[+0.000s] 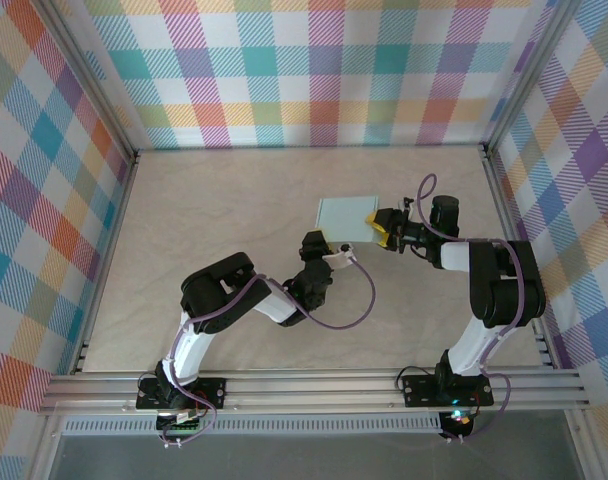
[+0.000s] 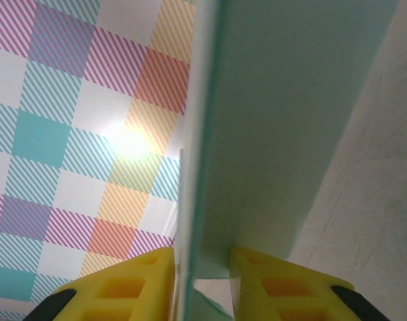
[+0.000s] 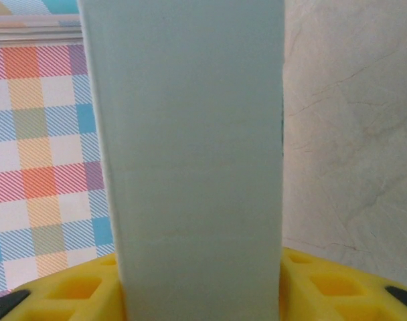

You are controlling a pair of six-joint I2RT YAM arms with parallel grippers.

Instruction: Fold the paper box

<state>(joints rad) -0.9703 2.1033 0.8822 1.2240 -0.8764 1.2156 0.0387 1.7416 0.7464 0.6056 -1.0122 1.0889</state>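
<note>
Mint-green paper box [image 1: 346,218] is over mid-table, with both arms bent inward to it. The right gripper [image 1: 377,229] clamps its right edge. The left gripper [image 1: 329,247] straddles the near edge with jaws narrow; can't tell if it's actually squeezing.

No readable writing

The pale green face of the paper box [image 3: 190,147], the checked walls [image 1: 324,60] and the desk [image 1: 234,200] carry no lettering, label, brand, number or sign that can be read.
</note>
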